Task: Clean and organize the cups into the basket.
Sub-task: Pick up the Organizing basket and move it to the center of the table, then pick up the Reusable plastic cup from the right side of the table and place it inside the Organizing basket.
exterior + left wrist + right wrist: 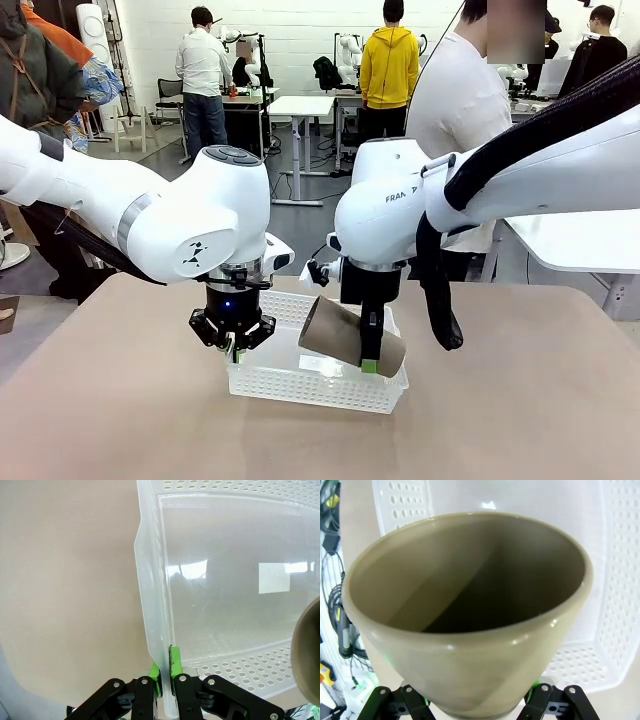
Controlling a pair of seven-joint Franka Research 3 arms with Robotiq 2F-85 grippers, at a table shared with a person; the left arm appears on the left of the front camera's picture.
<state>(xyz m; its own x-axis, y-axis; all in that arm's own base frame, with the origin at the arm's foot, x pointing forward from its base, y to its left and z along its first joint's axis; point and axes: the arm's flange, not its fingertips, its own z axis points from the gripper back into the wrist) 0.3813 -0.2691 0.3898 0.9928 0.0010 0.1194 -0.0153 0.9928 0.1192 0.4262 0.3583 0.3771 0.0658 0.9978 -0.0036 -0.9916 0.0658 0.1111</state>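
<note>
In the wrist view, left fingers pinch the basket wall.

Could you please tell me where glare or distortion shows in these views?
Left wrist view: bright reflections glare off the basket floor; right wrist view: the wide lens swells the tan cup; front view: a bright reflection on the basket floor beside the cup.
</note>
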